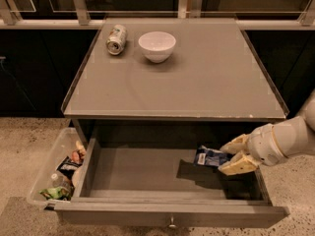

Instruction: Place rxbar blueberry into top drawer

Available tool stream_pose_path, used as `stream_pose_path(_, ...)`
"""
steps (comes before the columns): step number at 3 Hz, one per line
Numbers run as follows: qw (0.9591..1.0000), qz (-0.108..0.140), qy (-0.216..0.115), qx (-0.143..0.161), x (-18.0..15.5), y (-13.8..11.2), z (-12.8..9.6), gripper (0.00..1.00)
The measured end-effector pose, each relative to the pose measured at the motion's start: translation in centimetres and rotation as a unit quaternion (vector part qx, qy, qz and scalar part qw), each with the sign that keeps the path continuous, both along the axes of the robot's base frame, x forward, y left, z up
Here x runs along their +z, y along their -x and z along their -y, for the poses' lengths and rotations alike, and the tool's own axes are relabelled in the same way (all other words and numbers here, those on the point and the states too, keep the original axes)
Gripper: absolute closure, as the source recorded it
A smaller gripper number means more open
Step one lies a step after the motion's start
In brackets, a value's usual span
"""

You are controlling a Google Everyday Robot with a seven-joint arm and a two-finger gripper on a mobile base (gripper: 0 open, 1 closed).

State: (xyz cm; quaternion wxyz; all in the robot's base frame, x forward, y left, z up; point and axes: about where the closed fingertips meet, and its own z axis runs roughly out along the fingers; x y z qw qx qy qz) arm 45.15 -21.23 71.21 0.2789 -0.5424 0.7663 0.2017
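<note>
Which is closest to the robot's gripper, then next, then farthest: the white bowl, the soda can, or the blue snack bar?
1. rxbar blueberry: held in the gripper, over the right side of the open top drawer.
2. White bowl: at the back of the tabletop, up and left of the gripper.
3. Soda can: lying beside the bowl, farther left.
</note>
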Motion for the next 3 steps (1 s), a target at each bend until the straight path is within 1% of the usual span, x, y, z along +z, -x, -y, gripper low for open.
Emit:
stream_pose_path(1,0.9977,0.005,0.061,-0.028,-1.1,1.0,-1.3,1.00)
stream_pose_path(2,0.9944,-0.007,0.088,-0.058,-3.8,2.1,-0.5,1.00)
stream_pose_path(3,0.9944,-0.007,0.088,-0.058,-3.8,2.1,-0.5,1.00)
